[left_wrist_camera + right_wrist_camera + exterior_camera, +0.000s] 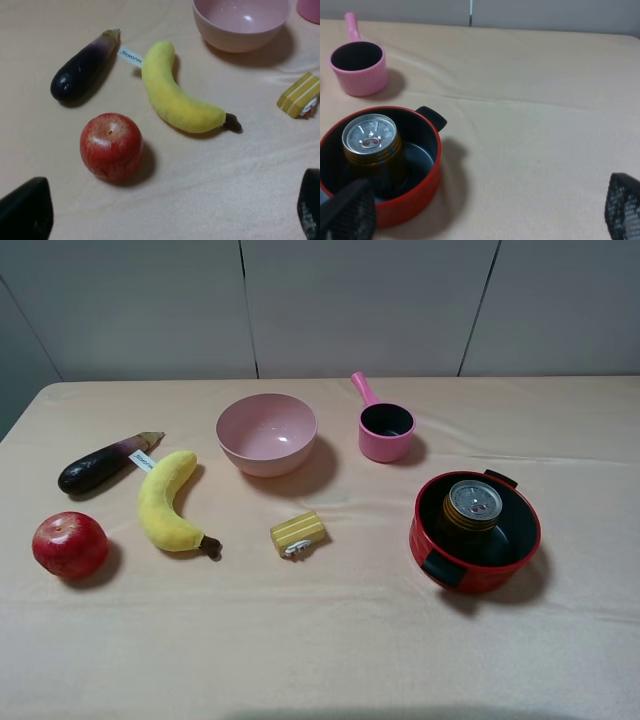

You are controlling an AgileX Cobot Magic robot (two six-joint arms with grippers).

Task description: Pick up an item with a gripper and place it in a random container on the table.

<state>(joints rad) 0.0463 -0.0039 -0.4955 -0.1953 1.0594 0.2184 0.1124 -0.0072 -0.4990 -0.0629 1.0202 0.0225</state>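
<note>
- Already the can (pixel 472 506) is standing upright inside the red pot (pixel 428 536), silver top showing, so to my eye the placing step is looking finished.
- Neither arm is showing in the high view; both seem to be hanging back off the table (pixel 330 640), though I cannot say exactly where.
- Seen from its own wrist camera, the left gripper (pixel 165 210) is hovering with its jaws spread wide and nothing between them, above the cloth near the apple (pixel 111 145), banana (pixel 175 95) and eggplant (pixel 82 70).
- Likewise the right gripper (pixel 485 210) is hanging with its fingers wide apart and empty, high up, back from the pot and not touching it.
- If anything is remaining, I am guessing it is only keeping clear of the pot's handles, or picking another item: the yellow ridged block (pixel 297 533) is lying free between the pink bowl (pixel 266 433) and the pot, with the pink saucepan (pixel 385 429) well behind.
</note>
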